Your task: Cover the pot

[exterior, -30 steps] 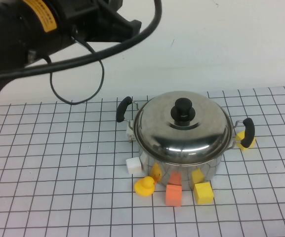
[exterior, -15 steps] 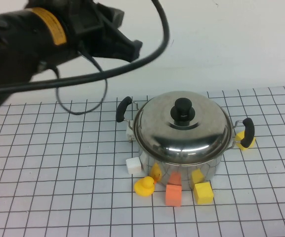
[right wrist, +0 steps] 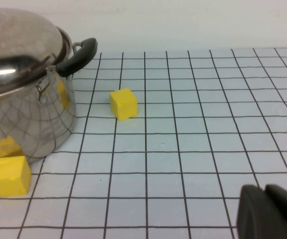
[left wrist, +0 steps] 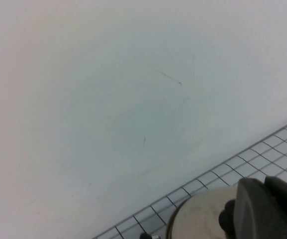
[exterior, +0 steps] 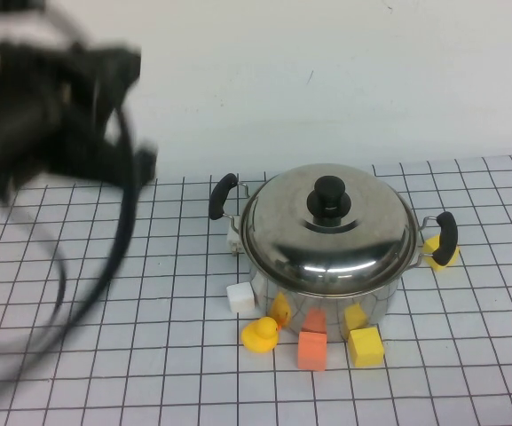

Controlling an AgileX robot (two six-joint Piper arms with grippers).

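Observation:
The shiny steel pot (exterior: 326, 293) with two black side handles stands on the grid mat right of centre. The domed steel lid (exterior: 326, 235) with a black knob (exterior: 330, 191) rests on it. My left arm (exterior: 51, 115) is a blurred dark mass at the far left, raised and well clear of the pot. My left gripper (left wrist: 265, 199) is shut and empty, with the lid (left wrist: 198, 216) lower down to its right. My right gripper (right wrist: 266, 209) is shut and empty over the mat, to the right of the pot (right wrist: 24, 114); it is outside the high view.
Small toys lie around the pot's base: a yellow duck (exterior: 259, 335), an orange block (exterior: 312, 350), a yellow cube (exterior: 366, 346), a white cube (exterior: 240, 296) and a yellow cube (exterior: 435, 257) by the right handle, also in the right wrist view (right wrist: 123, 103). A white wall stands behind.
My left arm has swung away from above the pot to the left and lower, now blurred. The pot, its lid and the toys have not moved.

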